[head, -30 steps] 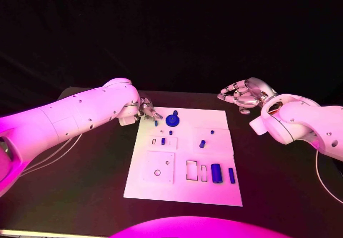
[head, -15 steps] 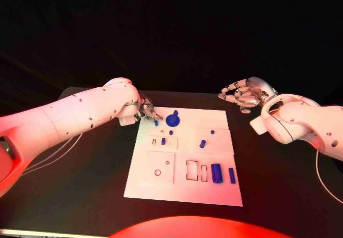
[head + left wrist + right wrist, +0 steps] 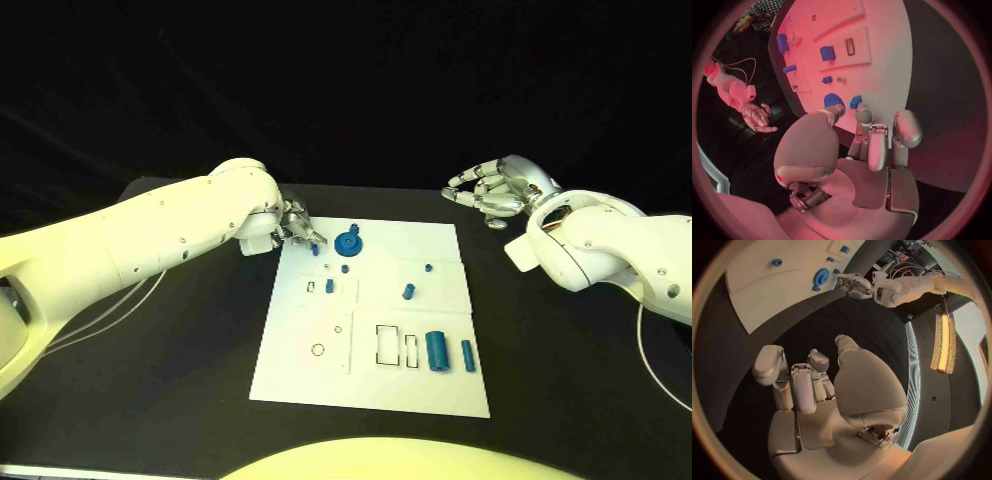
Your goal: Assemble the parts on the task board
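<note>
White task board (image 3: 372, 385) on black table (image 3: 159, 380)

No readable text, label, brand, number or sign is showing anywhere in these views. The task board (image 3: 372, 318) is carrying only dark outlined shapes (rectangles and a small ring, not letters), and nothing legible is appearing on the white arms or the silver hands.

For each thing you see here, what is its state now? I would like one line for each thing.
Left hand: at the board's far left corner, fingertips by a small blue part; grip unclear.
Right hand: raised off the board, fingers curled, holding nothing.
Task board: flat on the table.
Round blue part: on the board's far end.
Two blue cylinders: lying near the rectangular slots.
</note>
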`<state>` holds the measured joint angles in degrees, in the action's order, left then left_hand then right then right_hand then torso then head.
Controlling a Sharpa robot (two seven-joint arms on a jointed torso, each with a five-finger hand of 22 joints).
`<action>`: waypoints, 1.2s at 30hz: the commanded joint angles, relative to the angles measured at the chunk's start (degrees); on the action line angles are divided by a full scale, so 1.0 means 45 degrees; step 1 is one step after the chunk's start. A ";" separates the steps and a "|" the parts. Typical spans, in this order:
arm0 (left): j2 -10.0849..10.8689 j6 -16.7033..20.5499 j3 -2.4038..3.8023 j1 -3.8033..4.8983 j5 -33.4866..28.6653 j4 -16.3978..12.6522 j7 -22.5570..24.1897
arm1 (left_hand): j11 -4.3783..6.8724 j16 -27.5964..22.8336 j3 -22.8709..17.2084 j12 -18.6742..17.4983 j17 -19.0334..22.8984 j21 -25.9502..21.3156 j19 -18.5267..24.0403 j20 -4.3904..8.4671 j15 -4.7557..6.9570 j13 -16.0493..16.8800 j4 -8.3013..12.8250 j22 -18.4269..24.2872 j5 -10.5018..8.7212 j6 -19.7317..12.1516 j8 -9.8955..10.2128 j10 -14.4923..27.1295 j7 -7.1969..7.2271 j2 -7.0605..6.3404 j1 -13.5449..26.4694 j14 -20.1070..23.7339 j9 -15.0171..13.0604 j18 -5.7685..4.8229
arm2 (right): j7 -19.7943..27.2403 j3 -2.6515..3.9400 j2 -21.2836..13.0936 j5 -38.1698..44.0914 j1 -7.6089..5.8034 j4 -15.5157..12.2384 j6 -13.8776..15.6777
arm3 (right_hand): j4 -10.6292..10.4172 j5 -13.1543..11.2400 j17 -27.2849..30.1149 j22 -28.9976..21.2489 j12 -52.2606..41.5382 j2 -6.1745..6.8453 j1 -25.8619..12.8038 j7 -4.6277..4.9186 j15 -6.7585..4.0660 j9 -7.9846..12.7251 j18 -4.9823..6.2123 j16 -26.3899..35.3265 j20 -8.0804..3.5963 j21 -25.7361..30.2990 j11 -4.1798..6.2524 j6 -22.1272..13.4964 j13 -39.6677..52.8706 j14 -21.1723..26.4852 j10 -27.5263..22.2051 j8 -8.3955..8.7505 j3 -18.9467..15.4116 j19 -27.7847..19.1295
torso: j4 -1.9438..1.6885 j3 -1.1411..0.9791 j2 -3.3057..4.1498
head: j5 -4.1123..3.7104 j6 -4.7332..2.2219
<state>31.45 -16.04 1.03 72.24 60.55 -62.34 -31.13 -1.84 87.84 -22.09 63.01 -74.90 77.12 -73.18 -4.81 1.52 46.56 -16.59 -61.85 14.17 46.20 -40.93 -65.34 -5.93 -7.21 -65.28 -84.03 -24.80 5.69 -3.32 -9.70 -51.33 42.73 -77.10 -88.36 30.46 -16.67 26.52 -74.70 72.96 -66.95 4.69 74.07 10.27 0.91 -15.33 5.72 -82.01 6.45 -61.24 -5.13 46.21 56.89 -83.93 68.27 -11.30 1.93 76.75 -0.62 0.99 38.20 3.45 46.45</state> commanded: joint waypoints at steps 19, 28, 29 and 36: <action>-0.0094 -0.0440 -0.0007 0.0006 -0.0468 0.0245 -0.0102 | 0.0135 -0.0032 -0.0509 0.0239 -0.2278 0.0014 0.0044 0.0107 0.0127 0.0085 0.0041 -0.0082 -0.0035 0.0184 -0.0201 -0.0141 0.0114 0.0018 -0.0841 -0.0923 -0.0079 0.0058 | 0.0007 0.0002 0.0021 0.0178 0.0003 0.0005 0.0009 | 0.0029 0.0098 0.0024 -0.0010 -0.0032 0.0041 0.0156 -0.0043 -0.0085 0.0013 0.0075 0.0058 0.0004 0.0068 0.0031 -0.0006 -0.0014 -0.0536 -0.0056 -0.0084 0.0085 0.0069 | 0.0007 0.0002 0.0006 | 0.0011 0.0017; -0.0168 -0.0442 -0.0032 0.0005 -0.0551 0.0340 -0.0061 | 0.0124 -0.0028 -0.0472 0.0269 -0.2280 0.0024 0.0033 0.0117 0.0129 0.0079 -0.0043 -0.0099 -0.0082 0.0195 -0.0228 -0.0171 0.0095 -0.0050 -0.0696 -0.0926 -0.0091 0.0053 | 0.0004 0.0002 0.0019 0.0178 0.0003 -0.0004 -0.0008 | 0.0034 0.0099 0.0010 0.0000 -0.0041 0.0055 0.0187 -0.0045 -0.0087 0.0015 0.0072 0.0052 0.0002 0.0058 0.0032 -0.0002 -0.0006 -0.0539 -0.0051 -0.0088 0.0095 0.0075 | 0.0009 -0.0001 0.0009 | 0.0001 0.0023; -0.0174 -0.0448 -0.0034 0.0005 -0.0557 0.0349 -0.0063 | 0.0124 -0.0028 -0.0472 0.0269 -0.2280 0.0024 0.0033 0.0117 0.0129 0.0079 -0.0043 -0.0099 -0.0082 0.0195 -0.0228 -0.0171 0.0095 -0.0050 -0.0696 -0.0926 -0.0091 0.0053 | 0.0003 0.0002 0.0019 0.0178 0.0002 -0.0004 -0.0011 | 0.0034 0.0099 0.0010 0.0000 -0.0041 0.0055 0.0187 -0.0045 -0.0087 0.0015 0.0072 0.0052 0.0002 0.0058 0.0032 -0.0002 -0.0006 -0.0539 -0.0051 -0.0088 0.0095 0.0075 | 0.0007 -0.0001 0.0004 | 0.0001 0.0029; -0.0183 -0.0501 -0.0042 0.0005 -0.0576 0.0385 -0.0094 | 0.0115 -0.0014 -0.0424 0.0315 -0.2306 0.0037 0.0017 0.0117 0.0123 0.0110 -0.0053 -0.0123 -0.0114 0.0198 -0.0232 -0.0215 0.0088 -0.0075 -0.0514 -0.0937 -0.0091 0.0047 | -0.0005 0.0002 0.0018 0.0178 0.0001 -0.0014 -0.0021 | 0.0028 0.0093 0.0001 0.0022 -0.0051 0.0061 0.0195 -0.0046 -0.0087 0.0015 0.0064 0.0049 0.0001 0.0025 0.0033 0.0003 0.0004 -0.0541 -0.0042 -0.0093 0.0100 0.0091 | 0.0004 -0.0007 0.0013 | 0.0016 0.0059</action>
<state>30.83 -17.21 0.82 72.25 58.47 -60.61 -31.53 -1.23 87.84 -24.04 64.23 -74.90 77.12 -72.97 -4.60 1.72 46.98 -16.69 -62.35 13.83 46.71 -41.73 -65.95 -5.41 -7.61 -68.04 -83.83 -25.16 5.70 -3.58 -9.70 -51.27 42.94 -77.10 -88.34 30.61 -16.52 26.76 -74.65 73.01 -66.95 4.92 74.30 10.27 0.91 -15.34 5.73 -82.01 6.46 -61.24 -5.13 46.21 56.89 -83.92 68.27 -11.53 2.09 76.74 -0.59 0.98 38.24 3.47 46.66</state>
